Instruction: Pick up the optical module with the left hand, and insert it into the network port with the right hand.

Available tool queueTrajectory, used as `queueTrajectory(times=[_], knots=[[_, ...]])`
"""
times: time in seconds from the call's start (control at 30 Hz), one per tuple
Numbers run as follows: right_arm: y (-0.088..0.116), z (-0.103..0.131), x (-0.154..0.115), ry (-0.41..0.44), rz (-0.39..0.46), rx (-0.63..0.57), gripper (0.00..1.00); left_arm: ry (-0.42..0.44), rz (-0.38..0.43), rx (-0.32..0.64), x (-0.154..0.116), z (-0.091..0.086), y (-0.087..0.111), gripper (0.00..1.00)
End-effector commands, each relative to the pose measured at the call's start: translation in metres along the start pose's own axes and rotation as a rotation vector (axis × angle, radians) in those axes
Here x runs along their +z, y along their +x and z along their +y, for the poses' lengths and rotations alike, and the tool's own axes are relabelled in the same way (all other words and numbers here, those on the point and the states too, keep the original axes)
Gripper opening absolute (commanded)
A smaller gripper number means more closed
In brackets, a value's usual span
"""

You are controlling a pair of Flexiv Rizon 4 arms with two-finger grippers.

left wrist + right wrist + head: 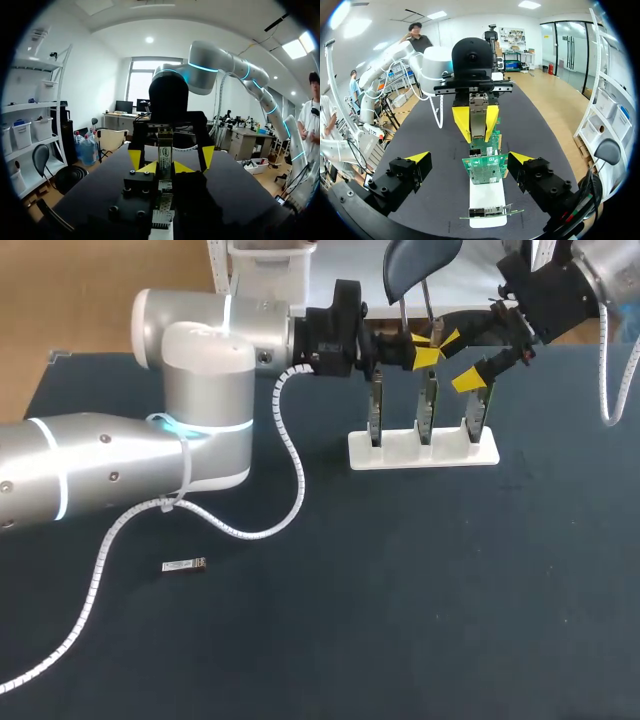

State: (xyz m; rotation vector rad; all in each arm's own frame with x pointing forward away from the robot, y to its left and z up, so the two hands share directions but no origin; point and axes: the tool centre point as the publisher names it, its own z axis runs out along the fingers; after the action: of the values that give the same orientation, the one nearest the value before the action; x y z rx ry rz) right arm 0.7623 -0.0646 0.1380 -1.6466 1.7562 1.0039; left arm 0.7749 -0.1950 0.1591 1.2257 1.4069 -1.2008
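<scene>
My left gripper point(425, 352) hangs above the middle card of the white stand point(420, 452), shut on a slim metal optical module point(164, 152). The right wrist view shows that module point(479, 117) pinched between the left gripper's yellow fingertips point(462, 120). My right gripper point(455, 360) faces it from the other side, open wide, its fingertips point(417, 159) spread to either side of the upright green network cards point(485, 167), with nothing between them. In the left wrist view the left gripper point(165, 167) has the right arm's yellow fingers point(135, 157) just ahead of it. A second module point(184, 565) lies flat on the dark table.
The stand holds three upright network cards point(376, 410) in a row at the table's far middle. My left arm's white cable point(290, 470) loops over the table. Dark tabletop point(400, 600) stretches in front of the stand.
</scene>
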Motion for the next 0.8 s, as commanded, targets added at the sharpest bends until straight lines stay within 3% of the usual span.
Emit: queueTrajectory(times=[0.03,0.53,0.8], knots=[[0.000,0.002,0.000,0.005,-0.001,0.000,1.00,-0.012,-0.004,0.002,-0.001,-0.005,0.001,0.00],[0.000,0.000,-0.001,0.016,0.001,0.002,1.00,-0.012,0.002,0.003,-0.001,-0.007,0.002,0.00],[-0.020,-0.005,-0.018,0.049,-0.045,-0.036,1.00,-0.012,0.002,0.003,-0.001,-0.007,0.002,0.00]])
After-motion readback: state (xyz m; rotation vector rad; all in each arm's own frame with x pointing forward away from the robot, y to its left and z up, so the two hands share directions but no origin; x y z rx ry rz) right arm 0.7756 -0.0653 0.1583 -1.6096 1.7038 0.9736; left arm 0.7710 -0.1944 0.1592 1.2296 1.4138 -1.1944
